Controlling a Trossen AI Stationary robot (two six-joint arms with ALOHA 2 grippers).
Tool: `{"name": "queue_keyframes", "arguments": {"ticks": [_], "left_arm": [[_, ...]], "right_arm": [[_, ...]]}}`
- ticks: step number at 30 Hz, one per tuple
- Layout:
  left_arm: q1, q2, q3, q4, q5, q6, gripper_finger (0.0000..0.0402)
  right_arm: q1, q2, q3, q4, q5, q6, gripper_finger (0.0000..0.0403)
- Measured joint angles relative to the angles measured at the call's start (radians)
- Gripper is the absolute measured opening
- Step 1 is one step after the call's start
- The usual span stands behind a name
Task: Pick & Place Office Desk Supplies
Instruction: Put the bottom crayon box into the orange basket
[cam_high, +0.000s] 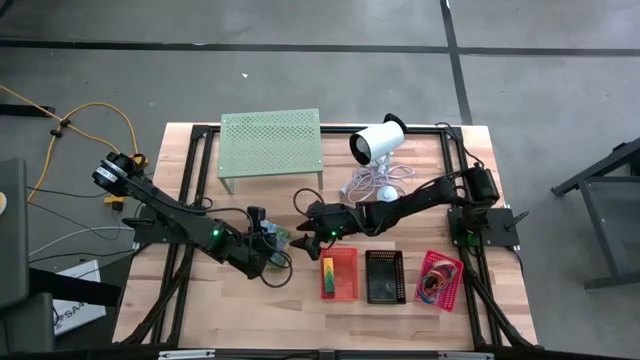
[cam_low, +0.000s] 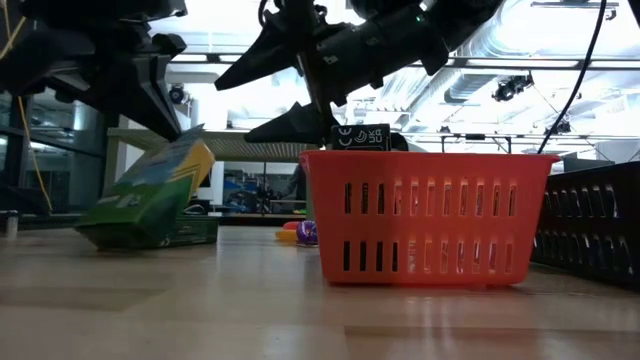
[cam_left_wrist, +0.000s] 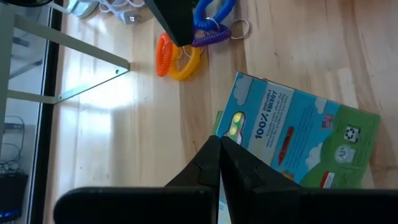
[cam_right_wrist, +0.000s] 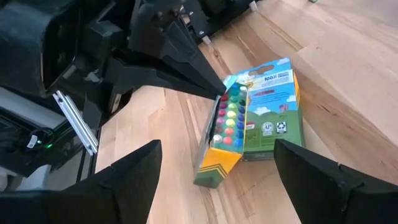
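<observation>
The left tool (cam_right_wrist: 214, 93), fingers pressed together, grips the upper edge of a tilted green crayon pack (cam_right_wrist: 227, 134), holding it above another pack (cam_right_wrist: 273, 112) on the tabletop (cam_right_wrist: 348, 68), the right tool (cam_right_wrist: 217, 171) spread wide above them, beside the red basket (cam_low: 430, 215).

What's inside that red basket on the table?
Seen from above, the red basket holds a green and yellow pack lying along one side; the rest shows bare mesh floor. From table height, its slotted wall hides the contents, so anything beneath the pack cannot be seen.
</observation>
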Motion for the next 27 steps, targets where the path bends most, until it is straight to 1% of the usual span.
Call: {"name": "queue_keyframes", "arguments": {"ticks": [7, 13, 15, 18, 22, 25, 27], "left_arm": [[0.0, 0.0, 0.0, 0.017, -0.011, -0.015, 0.0], [0.0, 0.0, 0.0, 0.029, -0.011, -0.025, 0.0], [0.0, 0.0, 0.0, 0.032, -0.01, -0.026, 0.0], [0.0, 0.0, 0.0, 0.037, -0.012, -0.026, 0.0], [0.0, 0.0, -0.001, 0.041, -0.016, -0.028, 0.0], [0.0, 0.0, -0.001, 0.044, -0.025, -0.033, 0.0], [0.0, 0.0, -0.001, 0.046, -0.039, -0.034, 0.0]], "right_arm": [[0.0, 0.002, 0.0, -0.001, 0.0, 0.0, 0.0298], [-0.005, 0.079, 0.018, 0.033, -0.027, 0.026, 0.0298], [-0.005, 0.085, 0.023, 0.011, -0.031, 0.019, 0.0298], [-0.006, 0.091, 0.05, 0.043, -0.035, -0.001, 0.0297], [-0.006, 0.101, 0.074, -0.009, -0.05, -0.011, 0.0297], [-0.006, 0.095, 0.08, -0.046, -0.012, -0.011, 0.0297], [-0.006, 0.097, 0.079, -0.057, -0.006, -0.011, 0.0297]]}}
